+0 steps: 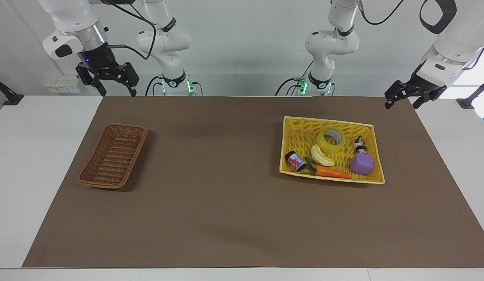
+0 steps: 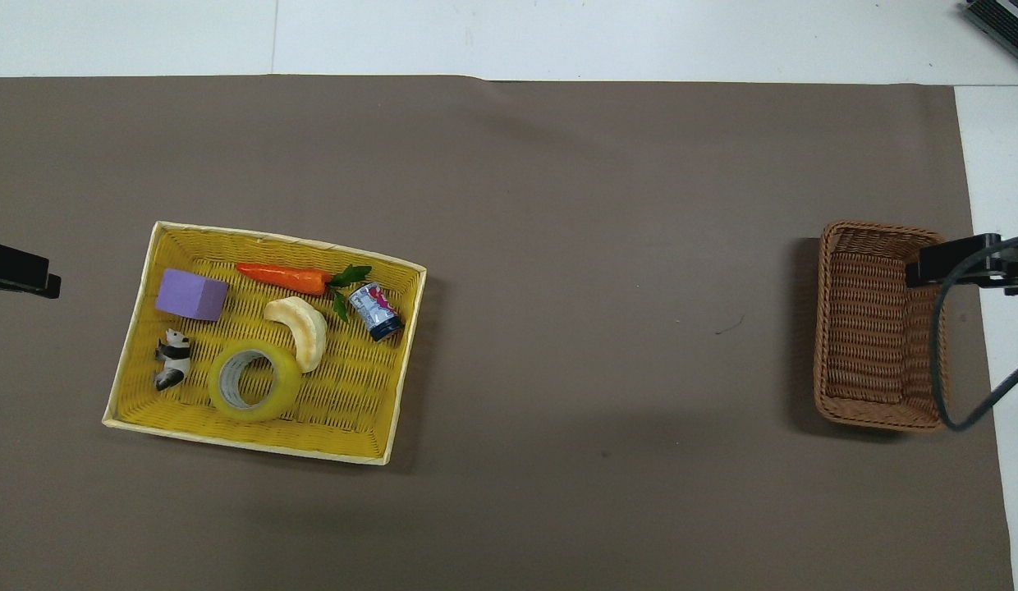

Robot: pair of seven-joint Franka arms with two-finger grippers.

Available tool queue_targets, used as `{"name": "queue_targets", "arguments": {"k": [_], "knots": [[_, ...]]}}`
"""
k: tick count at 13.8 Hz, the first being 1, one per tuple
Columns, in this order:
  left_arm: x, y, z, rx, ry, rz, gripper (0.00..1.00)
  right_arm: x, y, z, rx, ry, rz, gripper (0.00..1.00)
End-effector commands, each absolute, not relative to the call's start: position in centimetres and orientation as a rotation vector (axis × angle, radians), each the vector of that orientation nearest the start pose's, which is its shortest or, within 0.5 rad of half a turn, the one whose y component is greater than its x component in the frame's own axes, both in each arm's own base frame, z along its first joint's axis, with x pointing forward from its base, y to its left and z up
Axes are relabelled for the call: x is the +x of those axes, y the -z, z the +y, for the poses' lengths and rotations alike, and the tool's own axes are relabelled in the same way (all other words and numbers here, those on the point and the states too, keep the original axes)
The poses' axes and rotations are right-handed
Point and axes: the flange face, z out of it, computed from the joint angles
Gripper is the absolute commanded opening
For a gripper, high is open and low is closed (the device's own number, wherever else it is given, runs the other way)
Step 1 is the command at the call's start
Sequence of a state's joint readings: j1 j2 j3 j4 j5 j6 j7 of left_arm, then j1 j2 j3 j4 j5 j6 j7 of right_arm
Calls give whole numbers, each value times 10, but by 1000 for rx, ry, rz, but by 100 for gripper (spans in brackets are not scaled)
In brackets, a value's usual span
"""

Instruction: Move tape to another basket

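In the facing view, the right tool [image 1: 116, 90] hangs open and empty in the air over the brown basket's outer side, and the brown basket [image 1: 113, 155] stands empty at the right arm's end. The tape [image 1: 331, 141] lies flat in the yellow basket [image 1: 289, 134], touching the banana [image 1: 321, 155], with a carrot [image 1: 331, 172] and a purple block [image 1: 362, 164] near. The left tool [image 1: 403, 102] waits open and empty above the side of the brown mat [image 1: 226, 195] beside that basket.

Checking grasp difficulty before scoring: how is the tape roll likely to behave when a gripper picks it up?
The tape lies flat in the yellow basket, so it probably won't roll until tilted on edge. Its glossy surface may slip between fingers. It looks like a stiff ring, likely holding shape; the banana touching it may get nudged.
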State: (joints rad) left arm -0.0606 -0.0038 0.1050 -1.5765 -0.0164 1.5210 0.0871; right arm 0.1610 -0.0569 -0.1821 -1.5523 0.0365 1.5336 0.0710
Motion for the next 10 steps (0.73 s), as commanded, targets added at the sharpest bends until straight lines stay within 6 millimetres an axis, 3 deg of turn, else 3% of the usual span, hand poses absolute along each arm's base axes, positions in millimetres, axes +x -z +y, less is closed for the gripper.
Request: {"name": "queue_targets", "arguments": {"k": [1,10], "knots": [[543,-620,25,-3150,-94,70,100,533,-659,-12,-3074,75,105,100],[538,-613,21,-3153,-101,83,100,533,-659,-11,-3075,75,100,100]]}}
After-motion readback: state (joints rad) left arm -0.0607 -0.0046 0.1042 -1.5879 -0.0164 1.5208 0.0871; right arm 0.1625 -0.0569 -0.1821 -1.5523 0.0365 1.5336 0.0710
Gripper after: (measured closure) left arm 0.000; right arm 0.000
